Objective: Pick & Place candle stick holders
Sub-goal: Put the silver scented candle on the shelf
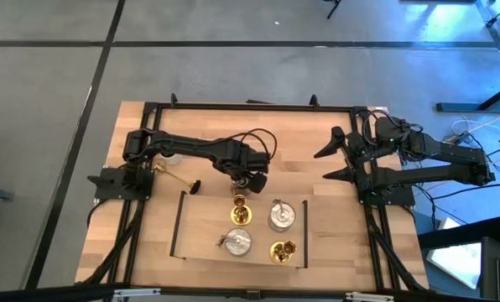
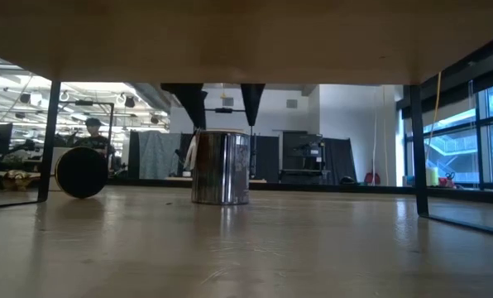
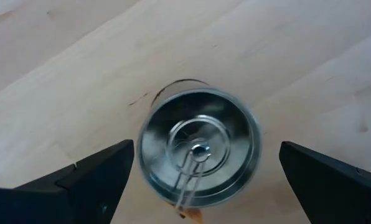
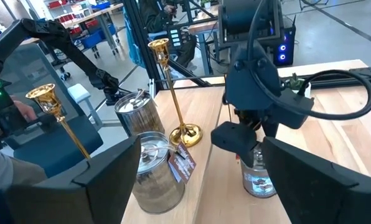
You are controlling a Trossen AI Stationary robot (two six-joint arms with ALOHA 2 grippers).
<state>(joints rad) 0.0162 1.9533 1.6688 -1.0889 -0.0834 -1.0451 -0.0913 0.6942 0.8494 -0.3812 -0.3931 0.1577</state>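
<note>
Left hand [image 1: 252, 180]: over the table [image 1: 149, 243] near its middle, pointing straight down above a silver holder [image 3: 198, 146]. Fingers [image 3: 79, 183] spread as wide as they go, one on each side of the holder. The left wrist view shows clear gaps between both fingers and the holder's wall. Nothing is grasped.

Silver holder under left hand: stands upright on the table, seen in the low view [image 2: 221, 167] with the two finger tips hanging just above its rim, apart from it.

Right hand [image 1: 332, 164]: at the table's right side, well apart from all holders. Fingers released and wide, empty.

Holders on shelf: two silver holders, one to the right [image 1: 281, 216] and one nearer the front edge [image 1: 236, 243]. Two gold holders stand upright, one just in front of the left hand [image 1: 241, 211], the other at the front right [image 1: 283, 250].

Third gold holder [image 1: 176, 178]: lies on its side on the table near the left arm's base, off the shelf.

Shelf: wooden, raised on dark legs over the table top.

Background: a person [image 2: 93, 132] sits in the room beyond the table, in the low view.
</note>
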